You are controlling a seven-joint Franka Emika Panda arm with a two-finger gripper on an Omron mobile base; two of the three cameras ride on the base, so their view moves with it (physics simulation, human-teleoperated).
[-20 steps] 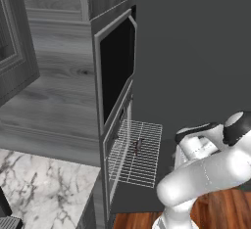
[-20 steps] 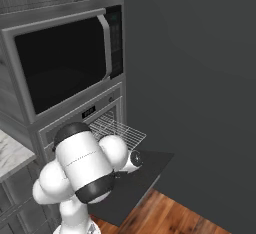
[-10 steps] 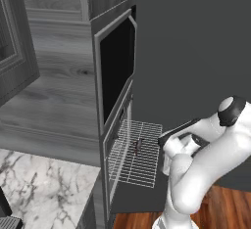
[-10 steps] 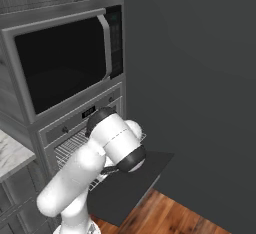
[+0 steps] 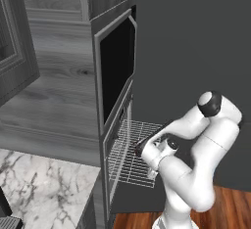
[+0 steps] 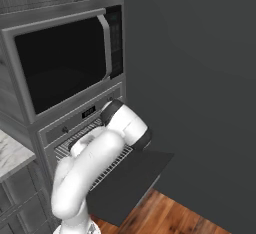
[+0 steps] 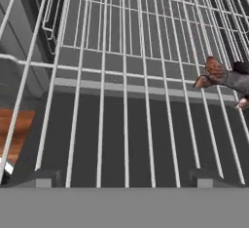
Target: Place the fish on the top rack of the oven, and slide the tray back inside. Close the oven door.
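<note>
Silver rack (image 7: 121, 66), pulled out, fish (image 7: 228, 78) aboard.
We hold the gripper (image 7: 121, 177) wide and empty above its front edge.

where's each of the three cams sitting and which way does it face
Left base view: behind the arm's left, looking along the oven front at the pulled-out rack; arm at lower right.
Right base view: behind its right, facing the oven and open oven door; arm at lower left.
Hand view: on the hand, looking down through the rack at the fish; open gripper.
Shared: the rack.
</note>
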